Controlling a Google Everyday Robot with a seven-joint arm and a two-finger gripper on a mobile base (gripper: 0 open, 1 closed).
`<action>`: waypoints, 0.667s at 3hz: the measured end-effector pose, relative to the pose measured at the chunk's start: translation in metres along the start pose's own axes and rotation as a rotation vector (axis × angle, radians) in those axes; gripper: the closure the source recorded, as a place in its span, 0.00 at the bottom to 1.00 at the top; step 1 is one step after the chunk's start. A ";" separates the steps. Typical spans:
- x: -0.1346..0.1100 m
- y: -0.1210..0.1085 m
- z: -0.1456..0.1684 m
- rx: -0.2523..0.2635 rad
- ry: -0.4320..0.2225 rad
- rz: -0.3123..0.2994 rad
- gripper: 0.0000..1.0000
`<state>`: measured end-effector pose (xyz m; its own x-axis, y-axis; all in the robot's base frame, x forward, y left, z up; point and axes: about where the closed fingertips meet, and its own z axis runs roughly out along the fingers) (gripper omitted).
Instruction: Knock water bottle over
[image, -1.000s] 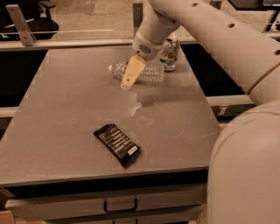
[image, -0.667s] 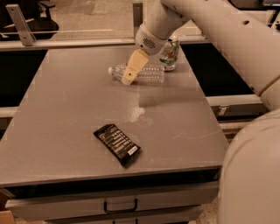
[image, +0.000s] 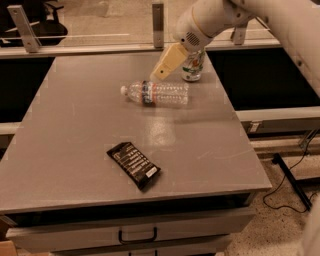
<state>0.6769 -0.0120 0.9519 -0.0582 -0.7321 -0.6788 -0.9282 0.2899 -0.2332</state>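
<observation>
The water bottle (image: 157, 93), clear ribbed plastic with a white cap and a white, red and blue label, lies on its side on the grey table (image: 75, 130), cap pointing left. My gripper (image: 162, 70) hangs just above and behind the bottle's middle, at the end of the white arm that comes in from the upper right. It holds nothing. A short white-and-green drink can (image: 192, 66) stands upright right behind the gripper.
A black snack packet (image: 133, 164) lies flat near the table's front. The table has a drawer with a handle (image: 137, 235) below its front edge. A rail with metal posts (image: 158, 17) runs behind the table. A cable (image: 295, 185) lies on the floor at right.
The arm has risen and drawn back toward the upper right, off the bottle. The bottle stays lying on its side.
</observation>
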 end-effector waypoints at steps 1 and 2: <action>0.005 -0.020 -0.067 0.140 -0.151 -0.064 0.00; 0.007 -0.023 -0.144 0.288 -0.202 -0.168 0.00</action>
<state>0.6453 -0.1132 1.0528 0.1861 -0.6562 -0.7313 -0.7757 0.3587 -0.5193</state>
